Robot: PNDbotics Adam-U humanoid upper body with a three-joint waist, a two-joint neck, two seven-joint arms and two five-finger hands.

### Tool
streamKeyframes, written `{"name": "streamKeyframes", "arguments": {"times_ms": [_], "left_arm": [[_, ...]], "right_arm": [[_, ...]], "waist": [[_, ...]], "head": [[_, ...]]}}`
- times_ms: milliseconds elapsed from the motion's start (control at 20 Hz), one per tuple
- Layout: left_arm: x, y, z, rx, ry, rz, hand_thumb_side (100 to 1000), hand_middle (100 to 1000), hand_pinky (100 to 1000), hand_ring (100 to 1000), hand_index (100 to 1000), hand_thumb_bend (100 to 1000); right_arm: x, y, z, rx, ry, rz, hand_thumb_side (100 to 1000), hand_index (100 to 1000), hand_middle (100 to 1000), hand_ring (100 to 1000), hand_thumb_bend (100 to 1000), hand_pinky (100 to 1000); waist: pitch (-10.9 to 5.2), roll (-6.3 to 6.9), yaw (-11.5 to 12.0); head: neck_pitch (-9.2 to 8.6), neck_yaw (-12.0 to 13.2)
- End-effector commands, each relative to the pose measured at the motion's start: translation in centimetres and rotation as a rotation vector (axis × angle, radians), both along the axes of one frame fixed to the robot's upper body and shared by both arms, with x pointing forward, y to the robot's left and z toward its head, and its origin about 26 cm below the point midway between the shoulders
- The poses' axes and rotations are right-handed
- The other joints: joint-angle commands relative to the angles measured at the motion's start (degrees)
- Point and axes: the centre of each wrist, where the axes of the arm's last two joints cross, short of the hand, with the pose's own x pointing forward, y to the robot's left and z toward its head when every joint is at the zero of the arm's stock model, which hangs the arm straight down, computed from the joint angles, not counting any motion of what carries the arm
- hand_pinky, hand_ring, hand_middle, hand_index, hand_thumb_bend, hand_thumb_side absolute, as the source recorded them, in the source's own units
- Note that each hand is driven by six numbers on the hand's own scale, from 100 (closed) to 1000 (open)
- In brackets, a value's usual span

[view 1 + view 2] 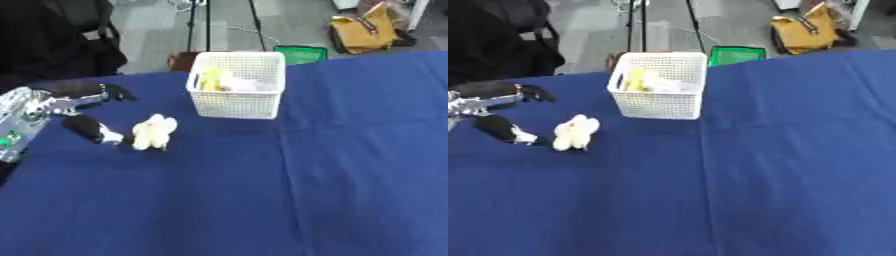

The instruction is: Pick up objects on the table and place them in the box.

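A pale yellow-white soft object [154, 132] lies on the blue table [262, 190], left of centre. My left hand [92, 127] comes in from the left edge, open, with its black thumb reaching to the object's left side and its upper fingers [112, 92] spread farther back. The thumb tip looks close to or touching the object; I cannot tell which. The white mesh box [238, 85] stands behind and to the right of the object, holding yellow and white things. My right hand shows in neither view.
The silver left forearm [22, 117] crosses the table's left edge. Beyond the far table edge are a tripod's legs, a green item and a yellow bag [363, 30] on the floor. A dark draped chair stands at the back left.
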Motion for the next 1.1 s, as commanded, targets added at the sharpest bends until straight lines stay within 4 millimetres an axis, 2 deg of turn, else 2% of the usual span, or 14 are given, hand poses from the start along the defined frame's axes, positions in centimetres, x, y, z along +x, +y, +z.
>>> {"name": "streamKeyframes", "arguments": {"times_ms": [50, 700, 1100], "left_arm": [[0.1, 0.3, 0.7, -0.011, -0.029, 0.009, 605, 902, 881, 919, 984, 578], [1.2, 0.1, -1.7, -0.030, 0.036, 0.061, 607, 912, 885, 928, 1000, 617], [1.7, 0.3, -2.5, 0.006, 0.021, 0.114, 626, 902, 875, 924, 1000, 588]], "right_arm": [[-0.3, 0.1, 0.8, 0.000, -0.078, 0.029, 856, 745, 608, 714, 100, 728], [-0.3, 0.2, 0.8, 0.006, -0.081, 0.037, 848, 739, 604, 712, 100, 727], [-0.2, 0.2, 0.9, 0.012, -0.084, 0.046, 840, 736, 601, 711, 100, 727]], "waist": [[-0.92, -0.19, 0.0], [-0.55, 0.06, -1.0], [-0.37, 0.48, -1.7]], "head": [[-0.65, 0.0], [-0.83, 0.1], [-1.27, 0.3]]}}
